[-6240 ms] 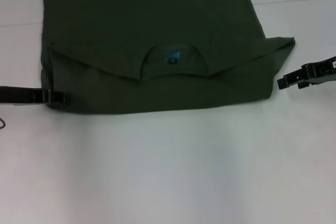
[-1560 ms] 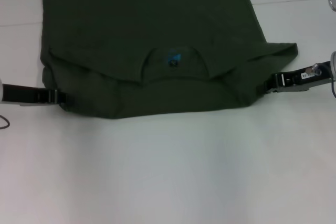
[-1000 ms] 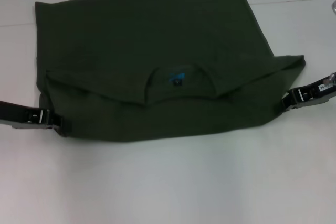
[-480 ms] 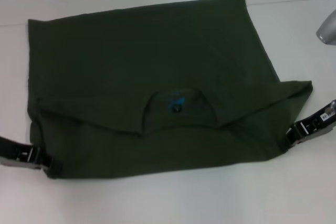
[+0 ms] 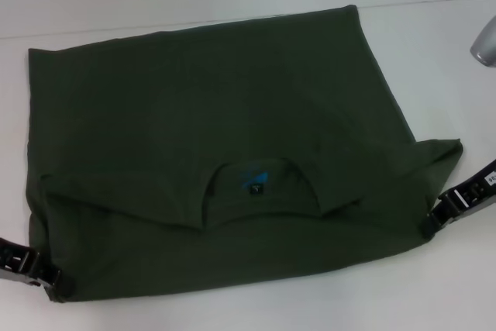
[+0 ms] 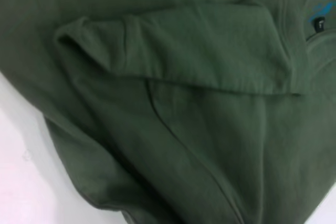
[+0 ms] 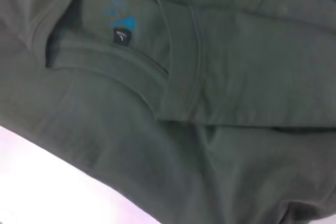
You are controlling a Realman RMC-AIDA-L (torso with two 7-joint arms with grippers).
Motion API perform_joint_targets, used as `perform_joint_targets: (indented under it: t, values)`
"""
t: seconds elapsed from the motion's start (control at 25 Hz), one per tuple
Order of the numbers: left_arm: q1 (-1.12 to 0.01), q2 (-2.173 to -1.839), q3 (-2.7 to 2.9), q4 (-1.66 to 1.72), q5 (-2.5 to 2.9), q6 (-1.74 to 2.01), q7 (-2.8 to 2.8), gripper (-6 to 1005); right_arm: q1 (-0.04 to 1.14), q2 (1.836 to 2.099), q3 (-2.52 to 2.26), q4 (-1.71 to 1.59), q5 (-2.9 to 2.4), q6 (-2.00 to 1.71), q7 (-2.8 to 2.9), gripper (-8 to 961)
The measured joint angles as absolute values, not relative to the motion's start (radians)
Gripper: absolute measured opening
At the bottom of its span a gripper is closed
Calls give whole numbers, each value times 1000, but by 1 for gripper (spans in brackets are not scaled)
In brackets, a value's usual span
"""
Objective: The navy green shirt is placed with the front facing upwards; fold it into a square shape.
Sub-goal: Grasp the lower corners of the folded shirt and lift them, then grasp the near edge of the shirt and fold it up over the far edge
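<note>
Change: the navy green shirt sits lower and nearer in the head view than half a second ago; its near edge is now close to the bottom of the frame, and both grippers have come down with it toward the lower corners.
Shirt position: it lies spread on the white table, filling most of the head view from the upper part to near the bottom.
Shirt shape: a wide, roughly rectangular block, plain green side up, no lettering in sight; the far edge runs across the upper part of the frame, and a sleeve fold juts out at centre right.
Collar: the neckline shows as a curved flap in the lower middle, with the small blue-and-black neck label inside it.
Left gripper: at the lower left of the frame, touching the shirt's near left corner; the jaws are nearly shut, pinching the cloth.
Right gripper: at the lower right edge of the frame, touching the shirt's near right corner; the jaws are shut on the cloth.
Left wrist view: green cloth folds with a sleeve hem layered over the body.
Right wrist view: the collar and label above a strip of table.
</note>
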State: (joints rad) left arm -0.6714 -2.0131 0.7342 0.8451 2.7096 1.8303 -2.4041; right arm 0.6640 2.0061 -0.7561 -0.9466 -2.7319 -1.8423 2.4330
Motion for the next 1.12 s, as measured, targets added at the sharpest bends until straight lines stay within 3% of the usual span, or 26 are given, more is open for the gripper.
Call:
perform_joint_targets:
  t: [0.36,0.72,1.12]
  values:
    - [-709,-1965,611,848,2712,1917,-2347,75,705,1972,-751,-949,-2619,-1872,2431,7]
    - [-737,-1946,574,850,2713,1880,-2354,73,734,1910,-708,-950,-2528,-1879,2440,6]
    - [-770,-1939,555,851,2703,1735,-2422,70,787,1892,-686,-937,-2521,-1797,2440,7]
